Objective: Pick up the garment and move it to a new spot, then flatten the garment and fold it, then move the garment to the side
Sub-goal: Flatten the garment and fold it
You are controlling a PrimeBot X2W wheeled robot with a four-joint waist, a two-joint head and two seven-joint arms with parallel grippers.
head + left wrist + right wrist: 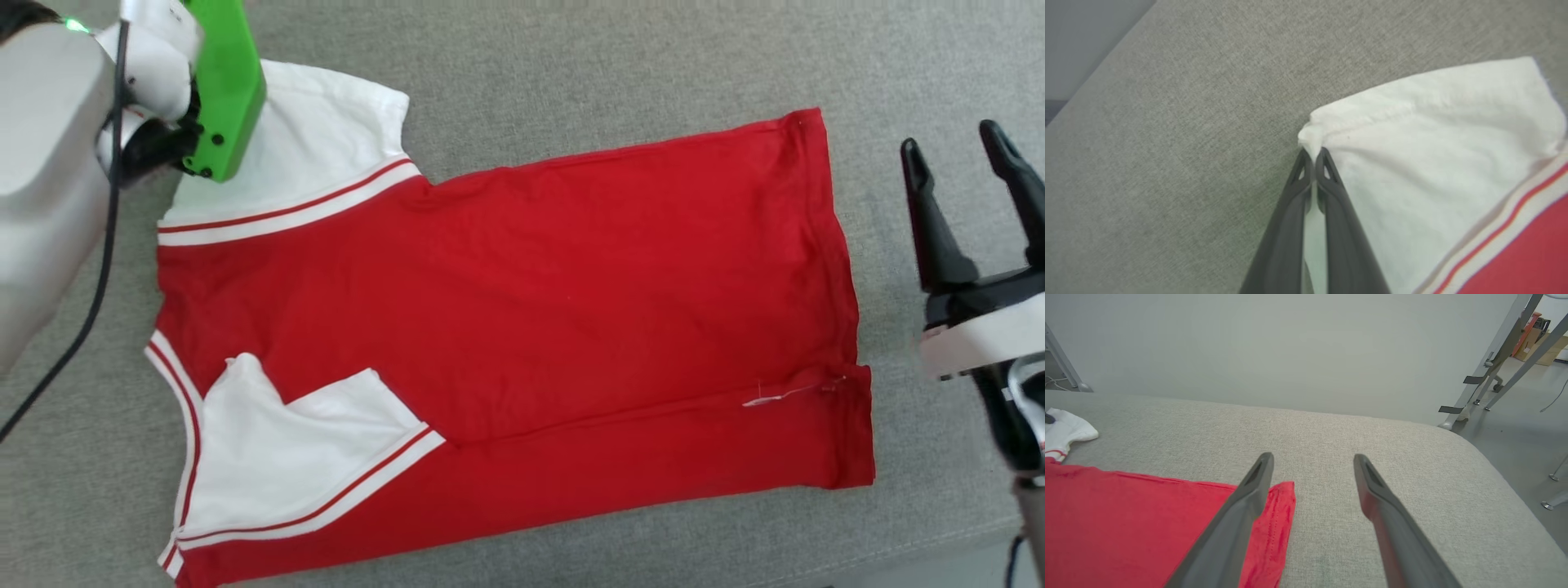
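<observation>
Spread flat across a grey upholstered bench (571, 73): a red T-shirt (522, 286) with white short sleeves and red-and-white striped trim, shoulders toward the robot's left, hem toward its right. Near long edge turned in over the body, near sleeve (269, 457) folded on top.

Clamped on the outer corner of the far sleeve (1433, 143): the left pincer (1312, 157), white cloth caught between its closed dark tips. In the head view, those tips hidden behind a green housing (224, 90) and a pale forearm (41, 163), with a black cable (98, 269) hanging across the bench.

Spread wide and gripping nothing: the right pincer (951, 137), near the hem, apart from the cloth.

Trailing near the hem, a loose white thread or tag (775, 398), too small to tell which.

Beyond the bench, a plain pale wall (1290, 347), slanted metal stand legs (1494, 363) on a grey floor (1527, 428), and cardboard boxes (1541, 345), markings too small to read.

Shirt's near shoulder corner cut off at the head view's bottom edge.
</observation>
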